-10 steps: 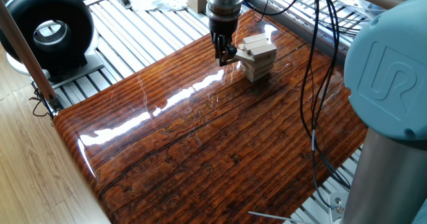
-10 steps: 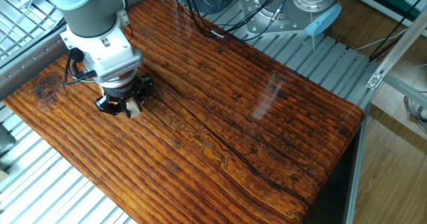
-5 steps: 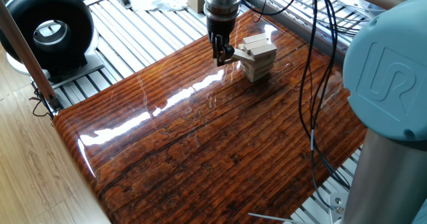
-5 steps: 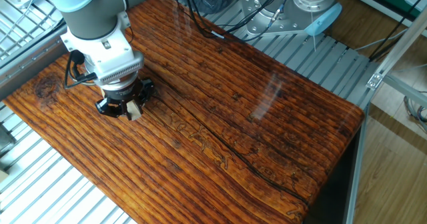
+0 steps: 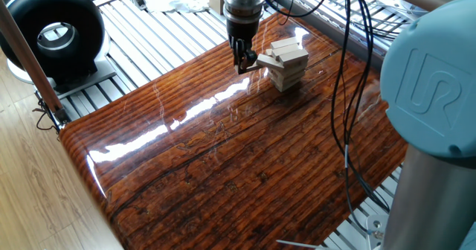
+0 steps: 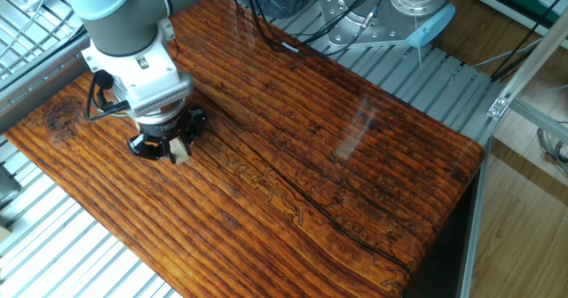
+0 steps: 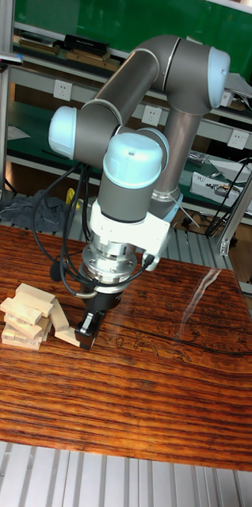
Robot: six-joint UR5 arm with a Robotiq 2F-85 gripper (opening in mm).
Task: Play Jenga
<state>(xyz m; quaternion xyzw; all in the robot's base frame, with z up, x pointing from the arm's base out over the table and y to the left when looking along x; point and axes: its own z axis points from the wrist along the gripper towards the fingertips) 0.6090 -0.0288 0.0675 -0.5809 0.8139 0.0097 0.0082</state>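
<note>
The Jenga tower (image 5: 287, 62) stands near the far edge of the glossy wooden table (image 5: 245, 168), a short stack of pale blocks laid crosswise, with its upper blocks skewed and overhanging. Just beside it, on the side facing the middle of the table, the gripper (image 5: 243, 62) points straight down with its fingers clenched on one end of a loose block (image 5: 264, 59). That block reaches from the fingertips toward the tower's lower layers; in the tall fixed view the block (image 7: 66, 337) lies low and tilted, its far end against the foot of the tower (image 7: 29, 315), and the gripper (image 7: 87, 330) has its dark fingers just above the tabletop (image 7: 142, 396). Whether the block's far end is still lodged inside the stack or only leans on it cannot be told.

From the other fixed view the arm's wrist covers the tower; only the gripper (image 6: 165, 147) shows below the grey and white flange, with a sliver of the pale block (image 6: 179, 152) at its tip.

Further out, black cables (image 5: 343, 94) hang across the table's far corner. A round black fan (image 5: 52, 28) sits on the slatted metal bench (image 5: 149, 34) beyond the table's left end, and the arm's large pale blue joint cap (image 5: 435, 71) fills the right of that view.
</note>
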